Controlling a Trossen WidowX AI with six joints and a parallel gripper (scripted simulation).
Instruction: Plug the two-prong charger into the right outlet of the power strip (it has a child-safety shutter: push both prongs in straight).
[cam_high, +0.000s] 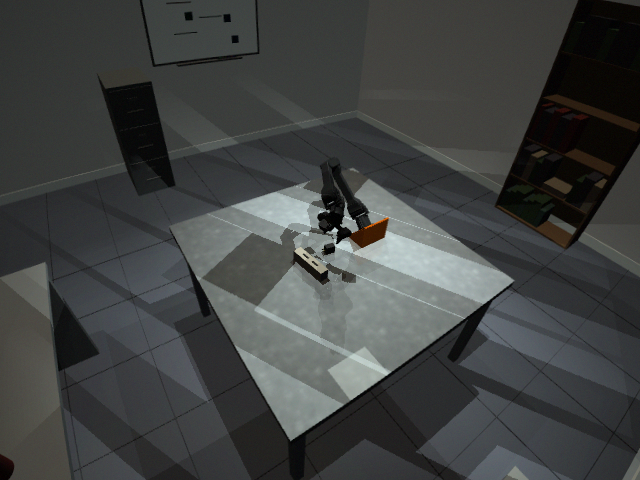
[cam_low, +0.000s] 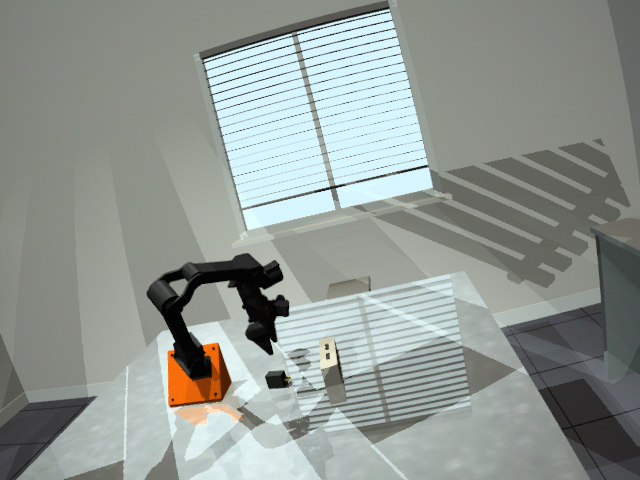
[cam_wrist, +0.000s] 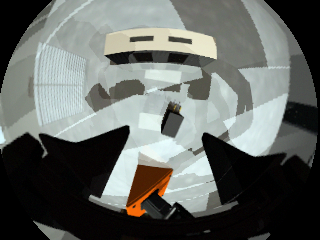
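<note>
The black charger (cam_high: 329, 249) (cam_low: 275, 379) (cam_wrist: 172, 124) lies on the table, its two brass prongs pointing toward the power strip. In the wrist view it is turned a little, prongs up and slightly right. The cream power strip (cam_high: 310, 264) (cam_low: 328, 356) (cam_wrist: 160, 41) stands beyond the charger, with two dark outlets in its top face. My gripper (cam_wrist: 167, 132) is open and empty. It points down above the table, with the charger showing between its fingertips in the wrist view. The charger is below the fingers, not touched. In the exterior view the two fingers overlap.
The orange base plate (cam_high: 373, 233) (cam_low: 193, 379) (cam_wrist: 149, 182) of my arm stands behind the charger, on the side away from the strip. The grey table (cam_high: 413, 330) (cam_low: 496, 439) carries shadows and reflections. A cabinet, a bookshelf and a second desk stand away from it.
</note>
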